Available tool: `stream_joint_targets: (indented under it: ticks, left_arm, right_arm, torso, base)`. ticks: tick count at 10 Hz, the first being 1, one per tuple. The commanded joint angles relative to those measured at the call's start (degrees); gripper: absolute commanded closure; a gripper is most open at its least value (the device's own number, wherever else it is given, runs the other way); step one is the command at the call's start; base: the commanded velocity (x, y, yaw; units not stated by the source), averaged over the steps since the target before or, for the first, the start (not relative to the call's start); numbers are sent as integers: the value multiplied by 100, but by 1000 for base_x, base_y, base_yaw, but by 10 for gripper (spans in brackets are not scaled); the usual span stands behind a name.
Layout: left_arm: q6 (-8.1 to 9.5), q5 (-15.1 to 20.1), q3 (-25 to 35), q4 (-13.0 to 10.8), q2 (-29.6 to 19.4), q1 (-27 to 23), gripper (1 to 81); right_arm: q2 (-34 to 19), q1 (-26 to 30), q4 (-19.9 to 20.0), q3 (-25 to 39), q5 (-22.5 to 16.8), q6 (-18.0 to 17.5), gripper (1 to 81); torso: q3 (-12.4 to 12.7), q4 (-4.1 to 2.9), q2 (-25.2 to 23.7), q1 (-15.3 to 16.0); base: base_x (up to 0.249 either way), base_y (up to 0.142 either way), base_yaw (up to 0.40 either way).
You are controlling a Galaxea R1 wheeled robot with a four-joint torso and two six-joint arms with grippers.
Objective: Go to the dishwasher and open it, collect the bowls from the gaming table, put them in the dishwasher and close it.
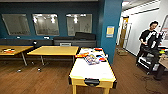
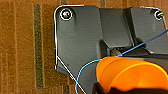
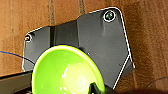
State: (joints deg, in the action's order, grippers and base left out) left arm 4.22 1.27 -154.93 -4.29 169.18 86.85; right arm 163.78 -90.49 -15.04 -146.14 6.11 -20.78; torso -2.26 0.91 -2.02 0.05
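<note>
The gaming table (image 1: 95, 71), with a white top and yellow sides, stands just ahead in the head view, its black goal slot (image 1: 91, 81) facing me. Colourful items (image 1: 91, 59) lie at its far end, too blurred to name. In the left wrist view an orange bowl (image 2: 130, 73) hangs above the wooden floor, and my left gripper (image 2: 100, 89) is shut on its rim. A bright green bowl (image 3: 66, 72) shows in the right wrist view, with my right gripper (image 3: 96, 88) shut on its edge. The dishwasher is out of view.
Two yellow-topped tables (image 1: 53, 50) stand to the left, one with small items (image 1: 8, 50). A teal pillar (image 1: 110, 27) rises behind the gaming table. A person with a control rig (image 1: 150, 46) stands at the right. A cardboard box (image 1: 122, 52) lies near a doorway.
</note>
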Motion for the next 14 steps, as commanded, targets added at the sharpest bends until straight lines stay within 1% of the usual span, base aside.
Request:
stream_joint_targets:
  ticks: [1,2,6,14]
  left_arm:
    - [-53,252,-20,-80,-33,-330,811]
    - [-53,198,-29,-107,-7,-321,811]
    - [-44,207,-55,-98,11,-321,811]
    - [-35,207,-55,-89,19,-321,811]
  right_arm:
    - [-80,176,1,8,-312,4,811]
    - [-71,176,1,8,-320,4,811]
    - [-36,193,1,-36,-356,13,811]
    - [-1,140,28,-133,-286,-13,811]
  torso:
    - [0,0,0,0]
    - [2,0,0,0]
    - [2,0,0,0]
    - [0,0,0,0]
  base:
    - [0,0,-397]
    - [0,0,-397]
    - [0,0,-397]
    - [0,0,-397]
